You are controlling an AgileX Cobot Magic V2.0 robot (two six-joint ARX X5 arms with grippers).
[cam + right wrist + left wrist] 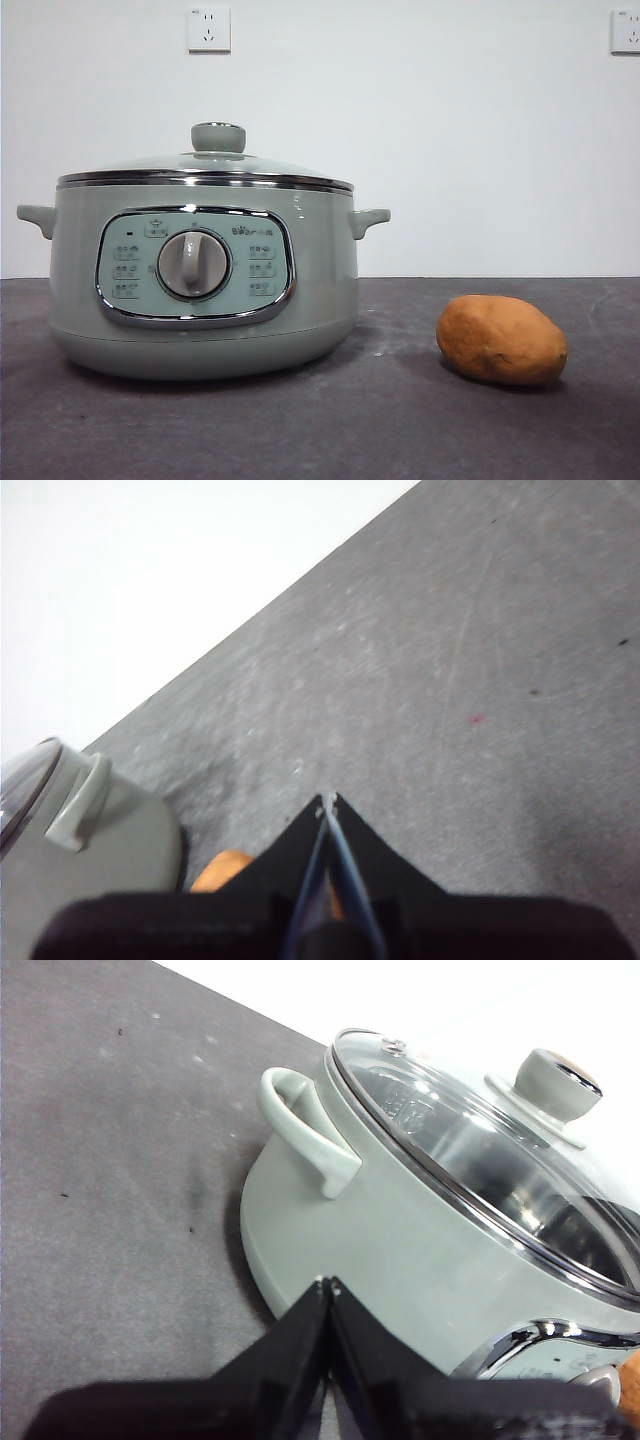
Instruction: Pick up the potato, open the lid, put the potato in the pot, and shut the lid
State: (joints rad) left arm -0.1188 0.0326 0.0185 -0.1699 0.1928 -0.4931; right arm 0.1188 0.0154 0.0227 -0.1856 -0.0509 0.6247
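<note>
While both arms wait clear of the front view, I see the potato (502, 340) lying on the dark grey table (400, 430), off to the right of the pot (200, 290) and apart from it, with bare tabletop between them. Its long axis runs roughly across the picture, left to right, and tips slightly down toward the right; the left end looks a little narrower than the right one. It rests on its side, touching nothing but the table.

I see the pot standing upright with its chrome-framed control panel (195, 267) and grey dial (193, 264) facing the front camera. The lid (205, 165) sits closed on the rim, its pale green knob (218, 137) on top.

On my left wrist view, the left gripper (327, 1285) has its jaws pressed together, holding nothing, just beside the pot's wall below one side handle (300, 1125).

On my right wrist view, the right gripper (328, 800) likewise has its tips meeting and grips nothing; an orange sliver of the potato (222, 870) shows near it, beside the pot's other handle (82, 805).

Two white wall sockets (208, 29) hang on the wall behind.
</note>
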